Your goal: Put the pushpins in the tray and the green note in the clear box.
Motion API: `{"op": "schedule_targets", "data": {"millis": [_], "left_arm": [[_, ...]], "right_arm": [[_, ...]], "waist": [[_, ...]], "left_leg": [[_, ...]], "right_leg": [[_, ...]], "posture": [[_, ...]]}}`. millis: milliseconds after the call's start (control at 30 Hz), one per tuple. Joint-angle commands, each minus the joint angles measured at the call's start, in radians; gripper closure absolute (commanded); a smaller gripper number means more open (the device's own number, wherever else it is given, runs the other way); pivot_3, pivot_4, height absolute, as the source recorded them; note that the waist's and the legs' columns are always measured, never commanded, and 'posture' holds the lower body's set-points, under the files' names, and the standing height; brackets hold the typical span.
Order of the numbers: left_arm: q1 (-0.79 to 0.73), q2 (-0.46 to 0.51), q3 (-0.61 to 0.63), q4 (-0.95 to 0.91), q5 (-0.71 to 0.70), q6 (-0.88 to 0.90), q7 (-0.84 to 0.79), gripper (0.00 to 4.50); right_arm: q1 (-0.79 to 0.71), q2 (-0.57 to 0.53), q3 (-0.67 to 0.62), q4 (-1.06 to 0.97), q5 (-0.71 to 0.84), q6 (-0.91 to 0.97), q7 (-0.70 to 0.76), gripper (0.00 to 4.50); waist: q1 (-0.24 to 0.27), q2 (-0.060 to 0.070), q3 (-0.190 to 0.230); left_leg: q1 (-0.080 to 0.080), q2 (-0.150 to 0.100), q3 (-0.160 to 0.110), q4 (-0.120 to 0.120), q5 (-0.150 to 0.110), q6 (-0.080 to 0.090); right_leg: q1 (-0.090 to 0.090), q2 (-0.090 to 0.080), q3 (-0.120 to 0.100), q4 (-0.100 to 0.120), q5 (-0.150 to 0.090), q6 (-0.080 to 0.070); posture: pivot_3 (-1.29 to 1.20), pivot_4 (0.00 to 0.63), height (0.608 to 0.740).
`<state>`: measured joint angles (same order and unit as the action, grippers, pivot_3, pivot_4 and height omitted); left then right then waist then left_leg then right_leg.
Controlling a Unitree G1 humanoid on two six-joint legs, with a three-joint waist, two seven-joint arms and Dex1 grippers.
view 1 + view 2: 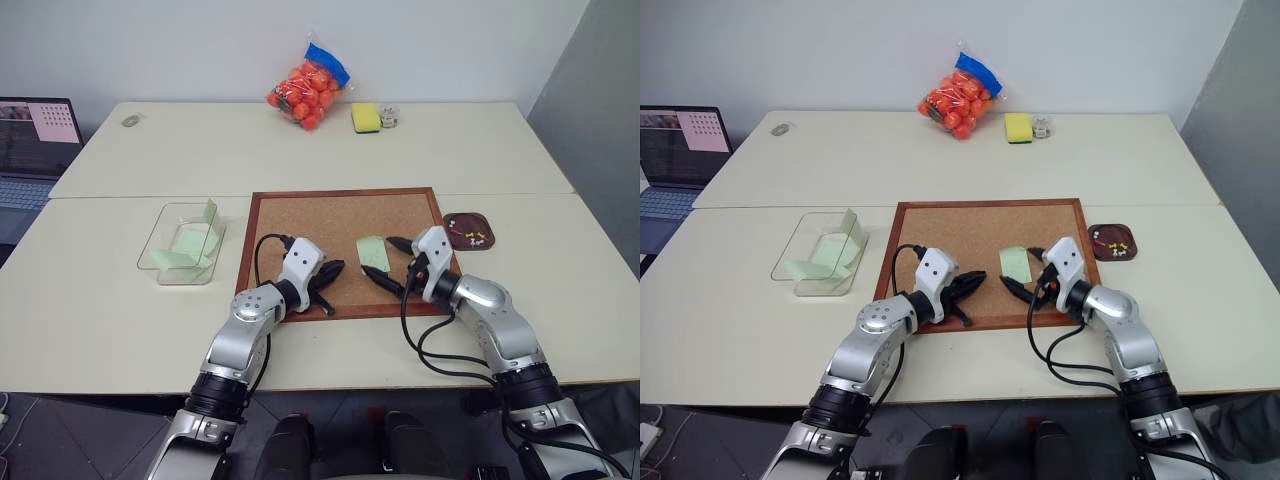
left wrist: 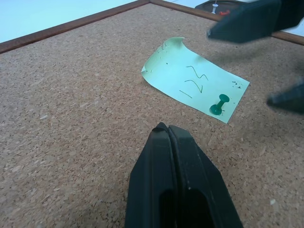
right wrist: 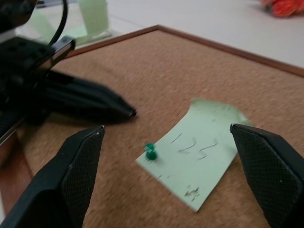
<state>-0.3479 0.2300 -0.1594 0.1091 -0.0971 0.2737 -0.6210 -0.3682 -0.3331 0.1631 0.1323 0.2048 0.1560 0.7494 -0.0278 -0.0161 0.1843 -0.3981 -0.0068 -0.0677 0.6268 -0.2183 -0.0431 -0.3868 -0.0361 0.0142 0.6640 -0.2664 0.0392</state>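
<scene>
Right claw [image 3: 166, 156] stands wide and empty, its two black fingers straddling the small pale green rectangular paper note [image 3: 199, 142] with scribbled marks, low over the cork. Left claw [image 2: 172, 137] is pressed shut, holding nothing, pointed at the same note from the other side. The note lies on the large wood-framed cork board [image 1: 300, 215], held by one green-headed pushpin [image 3: 151, 151] near its corner, so this note is not yet free. Judgement: the pin has to come out before the slip can be lifted, and the right claw looks placed for that pull. Further out, the small dark reddish-brown rounded-square tray [image 1: 470, 229] sits on the pale surface [image 1: 560, 290] just beside the board's right edge and already carries several tiny pins with whitish, yellow and red heads [image 1: 474, 238]; their count is too small to read. On the left, the clear shallow plastic box [image 1: 160, 262] already holds pale green slips [image 1: 185, 243], probably two, though the walls blur this. Task appears mostly done: one pin and one note left.
</scene>
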Motion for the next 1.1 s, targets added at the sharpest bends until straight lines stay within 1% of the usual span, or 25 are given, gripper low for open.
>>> {"op": "schedule_targets", "data": {"millis": [33, 367, 433, 467, 533, 567, 700, 800, 900, 933, 967, 1033, 1100], "left_arm": [[0.031, -0.008, -0.030, 0.003, 0.003, 0.013, -0.003, 4.50], [0.032, -0.009, -0.027, 0.001, 0.004, 0.015, 0.000, 4.50], [0.032, -0.009, -0.026, 0.000, 0.004, 0.016, 0.001, 4.50], [0.032, -0.009, -0.026, 0.000, 0.004, 0.016, 0.002, 4.50], [0.033, -0.008, -0.025, -0.003, 0.003, 0.017, 0.001, 4.50], [0.034, -0.008, -0.025, -0.004, 0.003, 0.017, 0.001, 4.50], [0.034, -0.007, -0.026, -0.006, 0.002, 0.019, 0.001, 4.50], [0.034, -0.007, -0.026, -0.008, 0.003, 0.021, 0.000, 4.50], [0.033, -0.006, -0.025, -0.009, 0.003, 0.022, 0.000, 4.50], [0.033, -0.006, -0.025, -0.009, 0.003, 0.023, 0.000, 4.50], [0.034, -0.005, -0.025, -0.011, 0.003, 0.023, 0.000, 4.50], [0.034, -0.004, -0.025, -0.011, 0.004, 0.024, 0.000, 4.50], [0.034, -0.004, -0.025, -0.011, 0.004, 0.024, 0.000, 4.50]], "right_arm": [[-0.014, 0.013, 0.033, 0.007, -0.026, -0.047, 0.029, 0.01], [-0.045, 0.061, 0.036, 0.099, -0.053, -0.093, 0.011, 0.01], [-0.051, 0.068, 0.031, 0.108, -0.049, -0.095, 0.009, 0.38], [-0.053, 0.070, 0.028, 0.113, -0.049, -0.096, 0.009, 0.43], [-0.053, 0.076, 0.024, 0.120, -0.053, -0.100, 0.003, 0.92], [-0.053, 0.078, 0.023, 0.122, -0.054, -0.100, 0.002, 1.04], [-0.053, 0.085, 0.016, 0.123, -0.056, -0.096, -0.002, 1.93], [-0.052, 0.083, 0.014, 0.125, -0.059, -0.098, -0.001, 2.44], [-0.050, 0.079, 0.009, 0.125, -0.059, -0.097, 0.001, 3.05], [-0.050, 0.077, 0.008, 0.126, -0.060, -0.098, 0.001, 3.17], [-0.049, 0.075, 0.006, 0.125, -0.060, -0.098, 0.001, 3.45], [-0.048, 0.073, 0.004, 0.126, -0.062, -0.099, 0.002, 3.76], [-0.048, 0.073, 0.002, 0.126, -0.063, -0.099, 0.001, 4.24]], "waist": [[0.000, 0.000, 0.000], [0.000, 0.000, 0.000], [0.000, 0.000, 0.000], [0.000, 0.000, 0.000], [0.000, 0.000, 0.000], [0.000, 0.000, 0.000], [0.000, 0.000, 0.000], [0.000, 0.000, 0.000], [0.000, 0.000, 0.000], [0.000, 0.000, 0.000], [0.000, 0.000, 0.000], [0.000, 0.000, 0.000], [0.000, 0.000, 0.000]], "left_leg": [[0.000, 0.000, 0.000, 0.000, 0.000, 0.000], [0.000, 0.000, 0.000, 0.000, 0.000, 0.000], [0.000, 0.000, 0.000, 0.000, 0.000, 0.000], [0.000, 0.000, 0.000, 0.000, 0.000, 0.000], [0.000, 0.000, -0.001, 0.000, 0.000, 0.000], [0.000, 0.000, -0.001, 0.000, 0.000, 0.000], [0.000, 0.000, 0.000, 0.000, 0.000, 0.000], [0.000, 0.000, -0.001, 0.000, 0.000, 0.000], [0.000, 0.000, 0.000, 0.000, 0.000, 0.000], [0.000, 0.000, 0.000, 0.000, 0.000, 0.000], [0.000, 0.000, -0.001, 0.000, 0.000, 0.000], [0.000, 0.000, -0.001, 0.000, 0.000, 0.000], [0.000, 0.000, -0.001, 0.000, 0.000, 0.000]], "right_leg": [[0.000, 0.000, 0.000, 0.000, 0.000, 0.000], [0.000, 0.000, 0.000, 0.000, 0.000, 0.000], [0.000, 0.000, 0.000, 0.000, 0.000, 0.000], [0.000, 0.000, 0.000, 0.000, 0.000, 0.000], [0.000, 0.000, 0.000, 0.000, 0.000, 0.000], [0.000, 0.000, 0.000, 0.000, 0.000, 0.000], [0.000, 0.000, 0.000, 0.000, 0.000, 0.000], [0.000, 0.000, 0.000, 0.000, 0.000, 0.000], [0.000, 0.000, 0.000, 0.000, 0.000, 0.000], [0.000, 0.000, 0.000, 0.000, 0.000, 0.000], [0.000, 0.000, 0.000, 0.000, 0.000, 0.000], [0.000, 0.000, 0.000, 0.000, 0.000, 0.000], [0.000, 0.000, 0.000, 0.000, 0.000, 0.000]], "posture": [[0.00, 0.150, 0.740], [0.00, 0.150, 0.740], [0.00, 0.150, 0.740], [0.00, 0.150, 0.740], [0.00, 0.150, 0.740], [0.00, 0.150, 0.740], [0.00, 0.150, 0.740], [0.00, 0.150, 0.740], [0.00, 0.150, 0.740], [0.00, 0.150, 0.740], [0.00, 0.150, 0.740], [0.00, 0.150, 0.740], [0.00, 0.150, 0.740]]}}
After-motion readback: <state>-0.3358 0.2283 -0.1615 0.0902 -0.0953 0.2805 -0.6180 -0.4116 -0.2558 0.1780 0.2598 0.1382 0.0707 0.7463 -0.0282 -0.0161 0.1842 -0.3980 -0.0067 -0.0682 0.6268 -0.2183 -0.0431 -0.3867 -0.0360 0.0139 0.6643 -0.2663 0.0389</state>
